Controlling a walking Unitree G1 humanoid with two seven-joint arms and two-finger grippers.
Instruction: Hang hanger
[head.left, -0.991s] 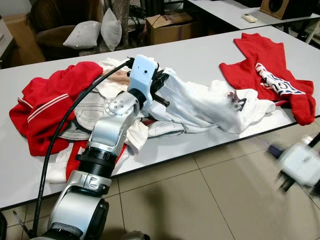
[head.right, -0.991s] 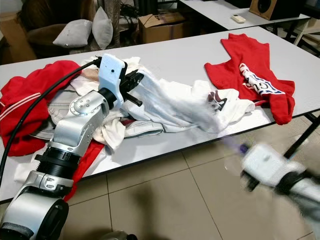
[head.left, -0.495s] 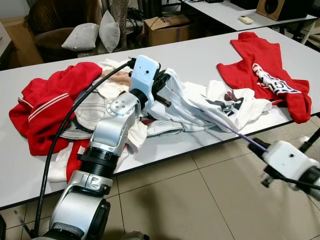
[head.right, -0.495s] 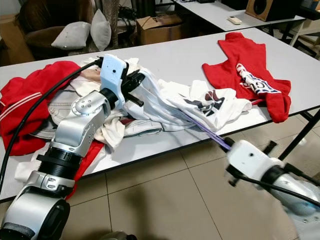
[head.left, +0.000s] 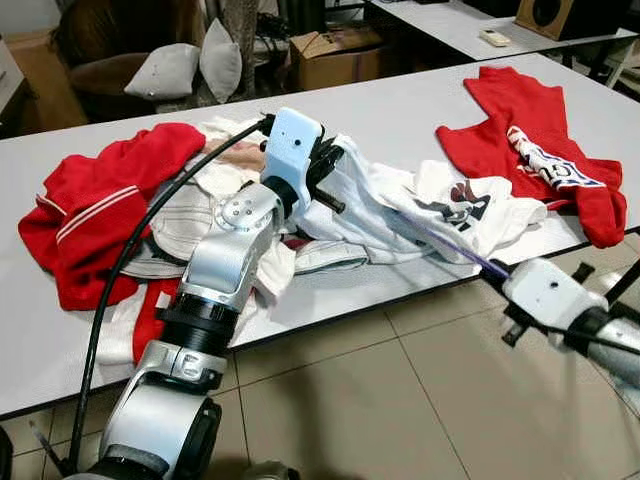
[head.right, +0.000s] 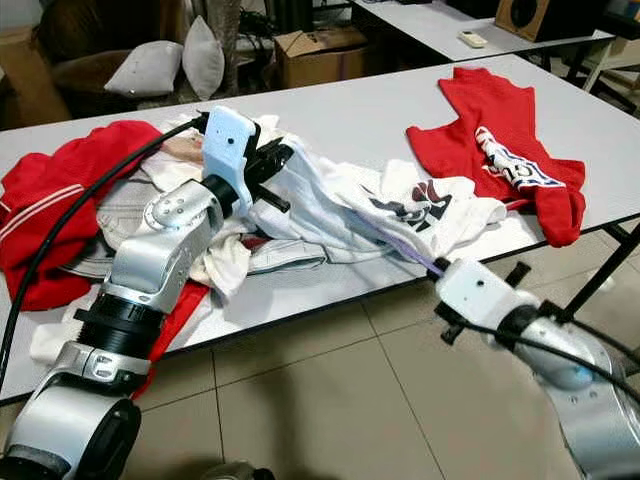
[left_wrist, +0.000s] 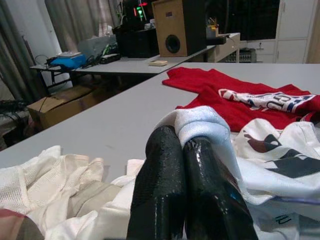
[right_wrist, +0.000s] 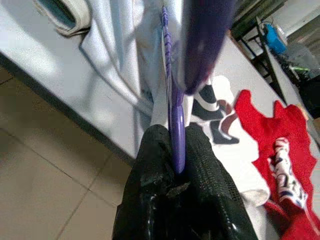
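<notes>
A white T-shirt (head.left: 400, 205) with a dark print lies crumpled near the front edge of the grey table (head.left: 400, 110). My left gripper (head.left: 328, 172) is shut on the shirt's collar, and in the left wrist view the white cloth (left_wrist: 200, 122) bunches over the closed fingertips (left_wrist: 160, 190). My right gripper (head.right: 440, 272) hovers just off the table's front edge, shut on the end of a thin purple hanger (head.left: 445, 245). The hanger (right_wrist: 172, 100) runs from the fingers up into the white shirt, where its far end is hidden by cloth.
A red shirt (head.left: 530, 130) with a striped print lies at the table's right end, and a red garment (head.left: 95, 200) with pale clothes at the left. Behind the table stand a cardboard box (head.left: 335, 50) and grey pillows (head.left: 165, 70). Tiled floor lies below the front edge.
My right gripper has come to the left towards the table edge, pushing the purple hanger further into the white shirt. The left arm has held still.
</notes>
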